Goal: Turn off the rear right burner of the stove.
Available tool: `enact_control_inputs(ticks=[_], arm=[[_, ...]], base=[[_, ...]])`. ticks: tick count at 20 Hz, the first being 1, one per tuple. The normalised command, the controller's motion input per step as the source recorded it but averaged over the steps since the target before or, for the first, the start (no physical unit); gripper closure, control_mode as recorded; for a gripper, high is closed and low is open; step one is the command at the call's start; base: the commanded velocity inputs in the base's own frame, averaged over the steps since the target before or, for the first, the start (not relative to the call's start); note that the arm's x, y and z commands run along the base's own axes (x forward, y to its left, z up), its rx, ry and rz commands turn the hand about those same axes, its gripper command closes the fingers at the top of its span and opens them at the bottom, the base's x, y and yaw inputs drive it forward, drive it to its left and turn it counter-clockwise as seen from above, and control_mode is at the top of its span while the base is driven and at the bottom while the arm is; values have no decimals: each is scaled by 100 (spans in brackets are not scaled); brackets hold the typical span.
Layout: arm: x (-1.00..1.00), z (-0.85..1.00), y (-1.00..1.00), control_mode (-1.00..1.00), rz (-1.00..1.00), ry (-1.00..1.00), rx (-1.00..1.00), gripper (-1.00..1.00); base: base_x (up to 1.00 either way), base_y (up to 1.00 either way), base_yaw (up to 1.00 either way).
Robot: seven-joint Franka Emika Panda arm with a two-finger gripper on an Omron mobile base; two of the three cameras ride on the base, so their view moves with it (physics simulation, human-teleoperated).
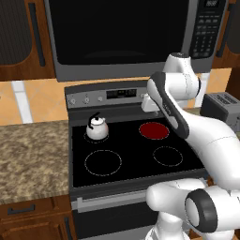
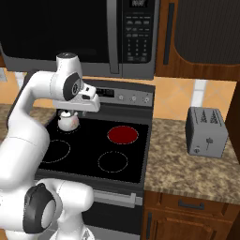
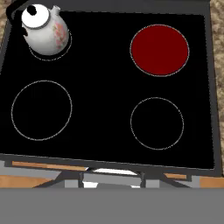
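The stove [image 1: 126,154] stands between two stretches of speckled stone table [image 1: 28,154], under a big steel-framed microwave [image 1: 122,33]. Its rear right burner [image 1: 154,130] glows red, at the back right corner of the black glass top, just in front of the grey back panel [image 1: 103,96] with its small knobs and display. In the right base view the red disc [image 2: 123,135] sits near the right edge of the glass, and in the hand view it lies at the upper right [image 3: 160,49].

A white kettle [image 1: 97,127] with a black handle stands on the rear left zone, well apart from the red burner. The two front zones are black with pale ring outlines; the front left ring [image 1: 103,162] is the larger.

The arm reaches over the stove, its hand [image 2: 91,101] high above the glass near the back panel, pointing down at the cooktop. Whether the fingers are apart or together, I cannot tell.

A grey toaster [image 2: 206,132] stands on the table to the right of the stove.
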Motion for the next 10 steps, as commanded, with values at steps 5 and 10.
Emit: enact_control_inputs(ticks=[5,10], arm=[[-16,0,2,-100,0,-5,0,-100],[-44,3,15,-100,4,-26,-3,-100]], base=[[0,0,0],[0,0,0]])
